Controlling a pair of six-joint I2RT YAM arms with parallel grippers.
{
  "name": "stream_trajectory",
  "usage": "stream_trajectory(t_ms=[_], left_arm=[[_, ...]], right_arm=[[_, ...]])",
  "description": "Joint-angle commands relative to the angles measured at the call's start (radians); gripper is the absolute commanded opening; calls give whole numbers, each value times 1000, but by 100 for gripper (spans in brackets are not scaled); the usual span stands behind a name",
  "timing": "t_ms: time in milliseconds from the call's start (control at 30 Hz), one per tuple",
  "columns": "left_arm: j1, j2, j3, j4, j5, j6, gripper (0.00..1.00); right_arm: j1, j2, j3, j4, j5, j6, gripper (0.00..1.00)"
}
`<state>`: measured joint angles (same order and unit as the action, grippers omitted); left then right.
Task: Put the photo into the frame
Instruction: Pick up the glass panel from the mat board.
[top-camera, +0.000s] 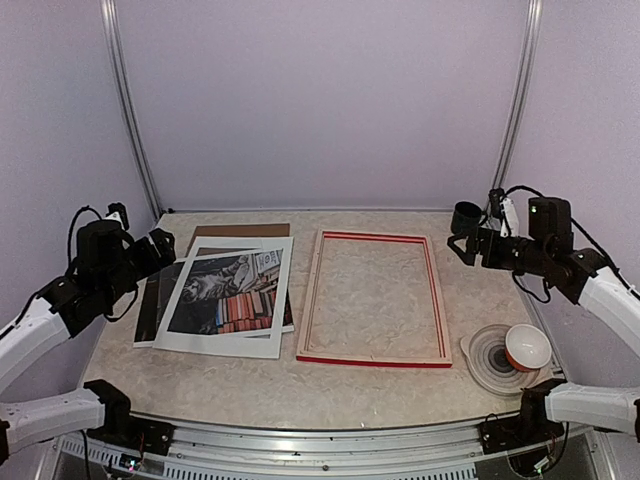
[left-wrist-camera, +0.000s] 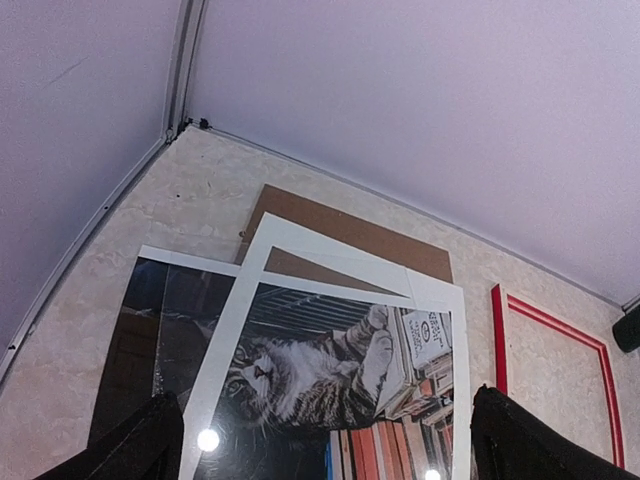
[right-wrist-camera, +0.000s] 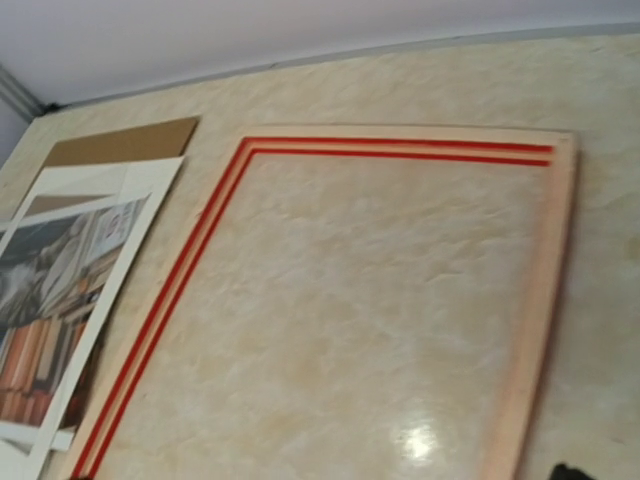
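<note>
The photo (top-camera: 228, 293), a tabby cat on colourful books, lies flat at the left of the table under a tilted white mat (top-camera: 268, 345). It shows through the mat's window and pokes out dark on the left. The left wrist view shows it too (left-wrist-camera: 320, 375). The frame (top-camera: 437, 300) lies flat at mid-table, pale wood back up with red edges, and nothing lies inside it; it also fills the right wrist view (right-wrist-camera: 545, 290). My left gripper (top-camera: 160, 246) hovers open and empty above the photo's left side. My right gripper (top-camera: 464, 234) hovers open and empty beyond the frame's far right corner.
A brown backing board (top-camera: 240, 231) lies under the far end of the stack. A white bowl with a red outside (top-camera: 527, 347) sits on stacked plates (top-camera: 484, 362) at the near right, beside the frame's corner. Walls enclose the table on three sides.
</note>
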<state>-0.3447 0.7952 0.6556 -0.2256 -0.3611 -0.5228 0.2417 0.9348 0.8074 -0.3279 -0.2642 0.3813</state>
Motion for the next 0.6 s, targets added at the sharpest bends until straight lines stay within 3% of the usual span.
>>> stream_trajectory(t_ms=[0, 400, 567], left_arm=[[-131, 3, -14, 3, -126, 14, 99], [-515, 131, 11, -57, -230, 64, 99], [-563, 216, -11, -41, -218, -13, 99]], right_arm=[[64, 36, 46, 31, 34, 10, 99], [237, 241, 122, 75, 11, -27, 99], [344, 368, 204, 103, 22, -37, 99]])
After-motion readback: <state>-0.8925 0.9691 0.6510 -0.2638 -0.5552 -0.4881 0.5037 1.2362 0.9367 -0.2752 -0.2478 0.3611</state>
